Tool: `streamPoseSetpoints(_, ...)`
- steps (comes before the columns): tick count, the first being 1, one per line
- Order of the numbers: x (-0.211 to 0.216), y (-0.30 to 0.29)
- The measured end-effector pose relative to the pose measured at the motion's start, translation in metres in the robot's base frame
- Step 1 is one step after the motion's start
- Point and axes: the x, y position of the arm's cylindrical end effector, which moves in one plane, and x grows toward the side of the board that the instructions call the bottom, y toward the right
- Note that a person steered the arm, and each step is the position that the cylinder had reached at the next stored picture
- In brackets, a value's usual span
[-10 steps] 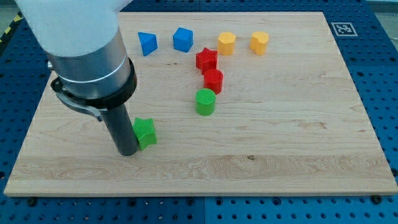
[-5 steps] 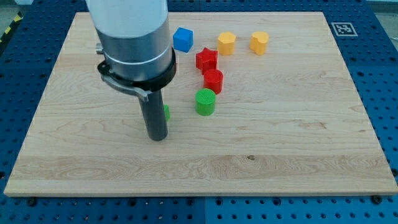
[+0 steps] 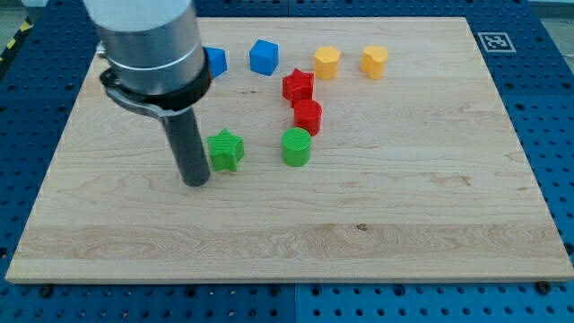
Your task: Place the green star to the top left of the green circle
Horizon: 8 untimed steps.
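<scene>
1. Our rod comes down from the view's top left; my tip (image 3: 196, 182) rests on the wooden board (image 3: 430, 206), just beside the green star (image 3: 225, 150), at about its 8 o'clock.
2. We carry no fingers to spread or pinch: the arm ends in a bare rod holding nothing.
3. The green star lies at 9 o'clock of the green circle (image 3: 296, 147), near it but apart.
4. A red cylinder (image 3: 308, 117) stands at the circle's 12 o'clock, with a red star (image 3: 298, 86) just above it.
5. Along the view's top we see a blue block (image 3: 215, 61) partly hidden by the arm, a blue cube (image 3: 264, 56), and two yellow blocks (image 3: 326, 62) (image 3: 374, 61).
</scene>
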Motion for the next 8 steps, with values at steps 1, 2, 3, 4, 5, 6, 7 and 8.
streamPoseSetpoints(1, -0.007, -0.016)
streamPoseSetpoints(2, -0.007, -0.008)
streamPoseSetpoints(3, -0.015, 0.02)
streamPoseSetpoints(4, -0.03, 0.048)
streamPoseSetpoints(5, -0.039, 0.071)
streamPoseSetpoints(6, -0.039, 0.074)
streamPoseSetpoints(7, -0.037, 0.05)
streamPoseSetpoints(8, -0.029, 0.032)
